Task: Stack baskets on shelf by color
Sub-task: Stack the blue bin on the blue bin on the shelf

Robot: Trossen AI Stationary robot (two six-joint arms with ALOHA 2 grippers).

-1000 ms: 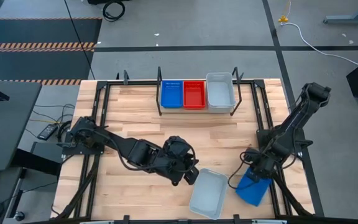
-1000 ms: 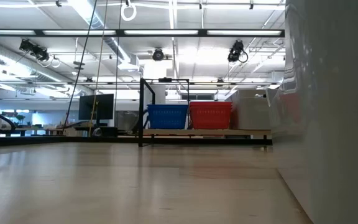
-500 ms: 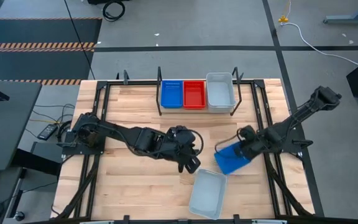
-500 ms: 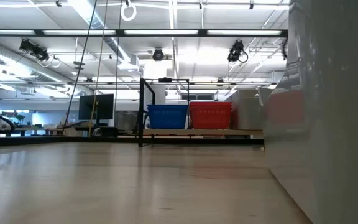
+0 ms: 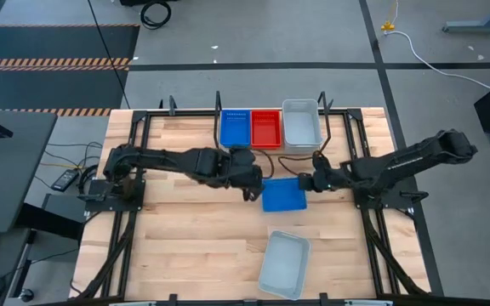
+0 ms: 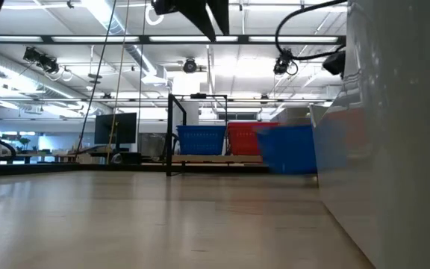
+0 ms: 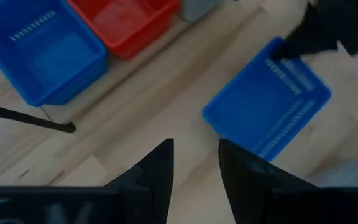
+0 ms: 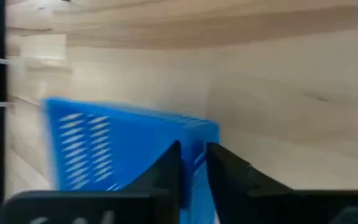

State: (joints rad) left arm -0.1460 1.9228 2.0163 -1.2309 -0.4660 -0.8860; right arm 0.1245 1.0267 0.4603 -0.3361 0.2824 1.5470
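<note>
We see a loose blue basket held above the wooden table mid-way across, just in front of the shelf, where one blue basket, one red basket and one pale basket sit side by side. A second earlier this loose basket was at the table's near right corner; it has been carried inward. The right gripper meets its right edge, fingers narrowly apart around the rim, holding it up. The left gripper hangs just beside its left edge, fingers parted and empty, having swung in from the spare pale basket nearer us. We judge a handover or release is under way, ahead of stacking blue on blue.
</note>
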